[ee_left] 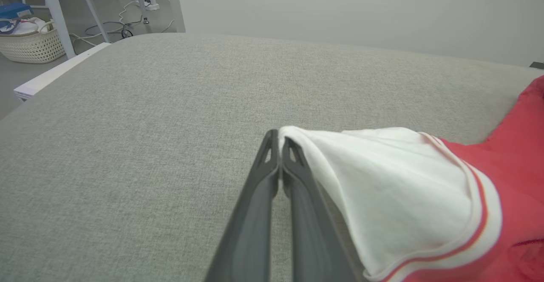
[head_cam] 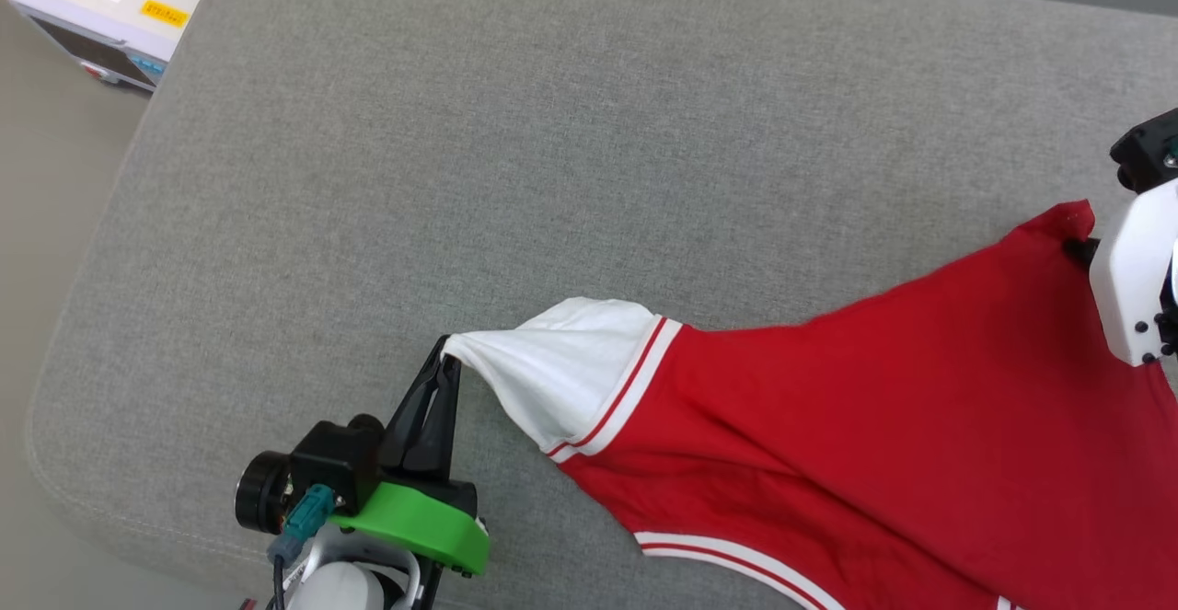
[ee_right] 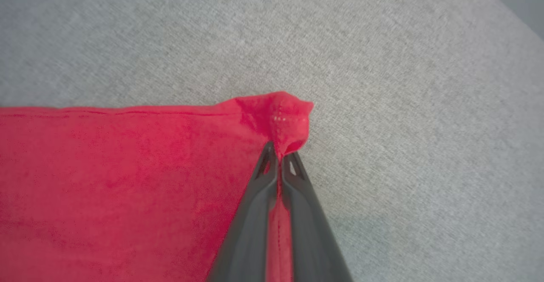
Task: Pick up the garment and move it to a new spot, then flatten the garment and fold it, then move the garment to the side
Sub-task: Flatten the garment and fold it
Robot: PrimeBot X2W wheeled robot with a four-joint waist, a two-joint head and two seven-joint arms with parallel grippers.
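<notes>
You are in a lab-like workroom: grey padded table [head_cam: 552,132], white equipment box [head_cam: 120,3] upper left, floor cables [ee_left: 123,30], laundry basket [ee_left: 32,46].

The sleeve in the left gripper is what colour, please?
The sleeve is white with red-striped trim; best in the left wrist view.

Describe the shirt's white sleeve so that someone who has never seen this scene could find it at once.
Start with the broad grey cushion; a red garment lies across its right side. At the garment's left end, the white sleeve comes to a point pinched in the left gripper. Unlike the red body, it is white, edged with a red-and-white band.
</notes>
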